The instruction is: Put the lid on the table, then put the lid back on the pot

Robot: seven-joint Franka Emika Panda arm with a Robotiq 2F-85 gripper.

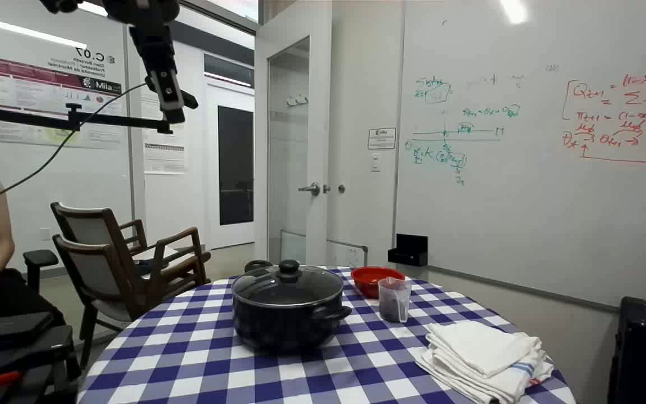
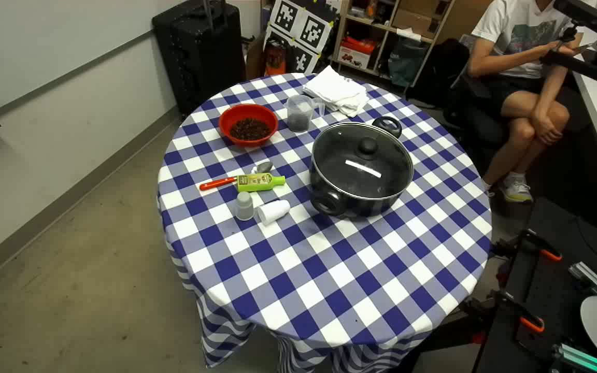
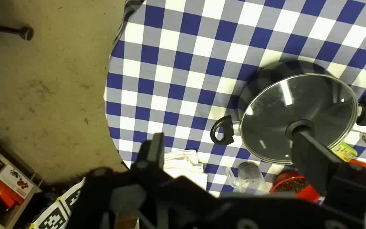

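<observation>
One see-through lid (image 1: 286, 287) rests on the black pot (image 1: 285, 330) on the checkered table (image 2: 340, 280), while the gripper (image 1: 177, 110) hangs higher, well apart, its fingers (image 3: 156, 149) spread wide in the wrist view.

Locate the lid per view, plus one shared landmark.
In an exterior view: lid low, just left of centre; red bowl to its right.
In an exterior view: lid right of centre; red bowl to its left.
Wrist view: lid right, halfway down; red bowl below.
Shared landmark: red bowl.
</observation>
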